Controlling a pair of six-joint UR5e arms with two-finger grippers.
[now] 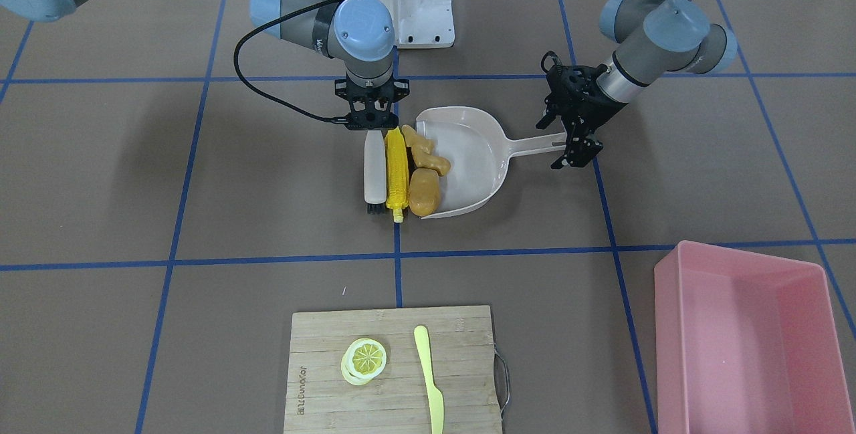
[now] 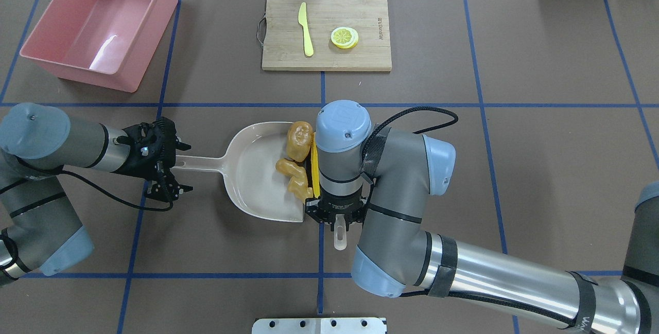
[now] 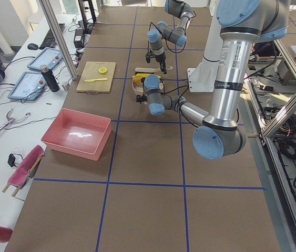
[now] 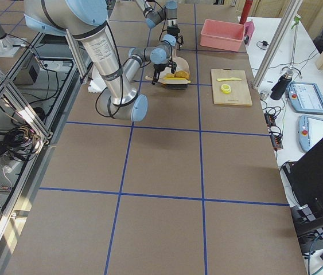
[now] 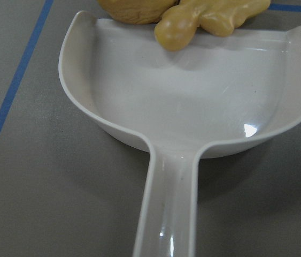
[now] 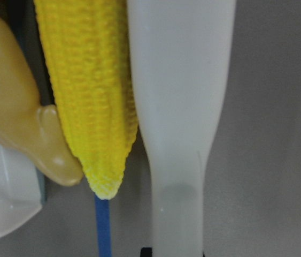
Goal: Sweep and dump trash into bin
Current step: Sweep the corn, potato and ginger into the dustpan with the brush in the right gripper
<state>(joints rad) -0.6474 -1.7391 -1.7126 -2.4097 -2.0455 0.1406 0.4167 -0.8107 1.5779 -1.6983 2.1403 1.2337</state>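
The beige dustpan [image 1: 478, 153] lies mid-table with its mouth toward the brush. My left gripper [image 1: 568, 143] is open at the end of its long handle [image 2: 198, 163]. My right gripper [image 1: 373, 128] is shut on the handle of a white brush [image 1: 374, 170] that lies flat against the yellow corn cob [image 1: 396, 173]. The corn lies on the table at the pan's mouth. The potato [image 1: 424, 193] and ginger root [image 1: 422, 151] straddle the pan's lip. The pink bin [image 2: 100, 22] stands empty at the far left corner. The right wrist view shows the corn [image 6: 86, 80] between the brush [image 6: 179, 107] and the ginger [image 6: 11, 101].
A wooden cutting board [image 1: 334, 394] at the far middle carries a lemon slice [image 1: 364, 359] and a pale plastic knife [image 1: 428, 380]. The white robot base plate [image 1: 424, 6] is behind the arms. Blue tape lines grid the brown table.
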